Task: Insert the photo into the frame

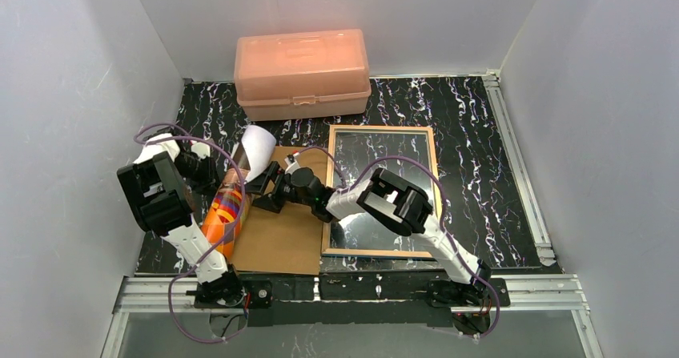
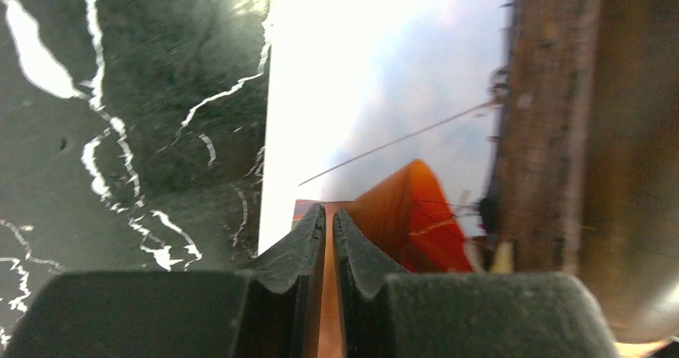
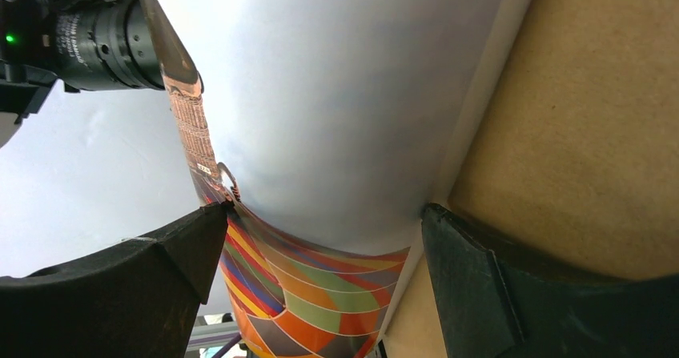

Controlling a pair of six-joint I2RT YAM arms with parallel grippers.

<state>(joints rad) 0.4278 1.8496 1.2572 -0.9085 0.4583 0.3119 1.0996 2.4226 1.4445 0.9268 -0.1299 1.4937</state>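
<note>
Photo (image 1: 224,210) sits pinched in the left tool (image 2: 329,230) (right tool (image 3: 324,214) spread wide, close to its curl).

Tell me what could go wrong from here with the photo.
1. The photo is bowed into a curl between the arms. If the open right end effector closes across that bend, it may crease the print.
2. The left end effector is shut on just the photo's edge, so a tug from the right arm could make it slip or tear.
</note>
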